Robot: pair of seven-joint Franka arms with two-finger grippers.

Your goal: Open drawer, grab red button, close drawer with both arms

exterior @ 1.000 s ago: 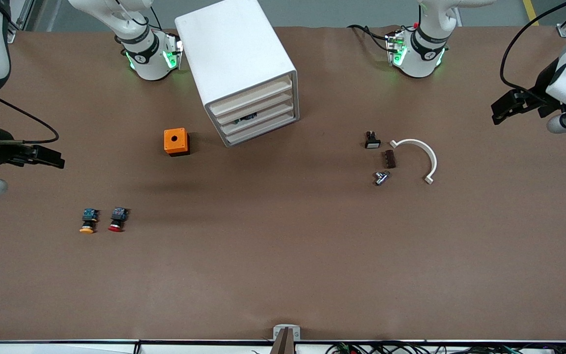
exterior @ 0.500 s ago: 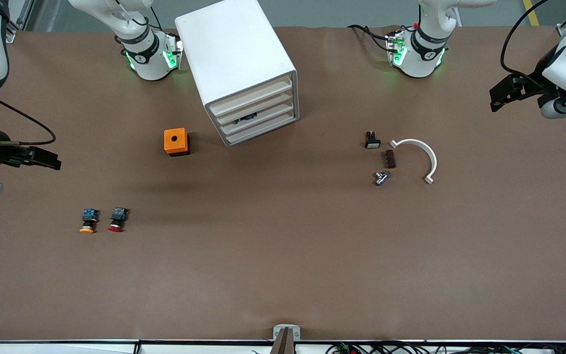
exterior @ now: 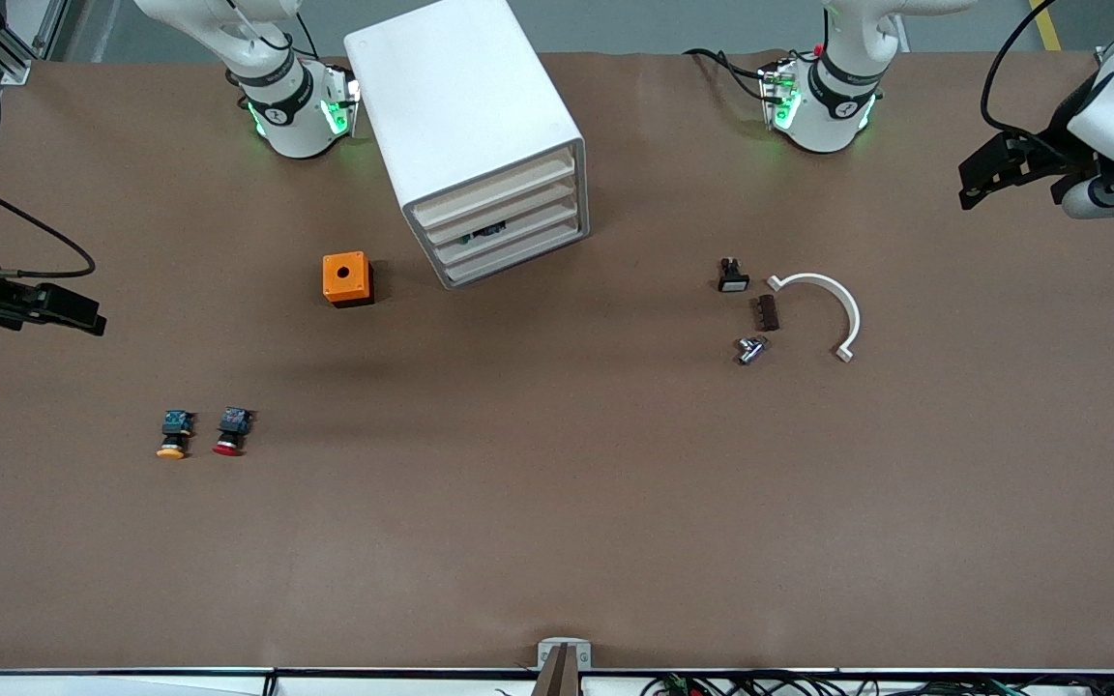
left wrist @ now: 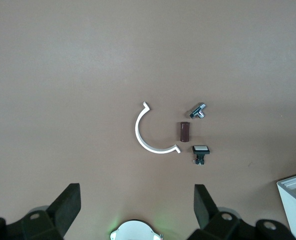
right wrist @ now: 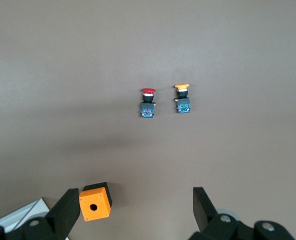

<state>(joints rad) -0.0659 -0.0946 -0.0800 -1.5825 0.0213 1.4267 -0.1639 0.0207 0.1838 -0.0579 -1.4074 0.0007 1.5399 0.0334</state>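
Observation:
The white drawer cabinet point(exterior: 480, 135) stands between the two arm bases, and all its drawers point(exterior: 509, 227) look pushed in. The red-capped button point(exterior: 229, 432) lies on its side toward the right arm's end, nearer the front camera than the cabinet; the right wrist view shows this button point(right wrist: 148, 102) too. My right gripper point(exterior: 83, 319) hangs open and empty over the table at that end; in its wrist view the right gripper point(right wrist: 135, 202) has wide-apart jaws. My left gripper point(exterior: 978, 184) hangs open and empty over the left arm's end; the left gripper point(left wrist: 137, 200) is well apart from the parts.
A yellow-capped twin point(exterior: 173, 435) lies beside the red button. An orange box with a hole point(exterior: 346, 278) sits beside the cabinet. Toward the left arm's end lie a white arc clip point(exterior: 833, 309), a brown block point(exterior: 767, 312), a metal fitting point(exterior: 750, 349) and a small switch point(exterior: 732, 275).
Both grippers have risen a little, staying open. Nothing on the table has moved.

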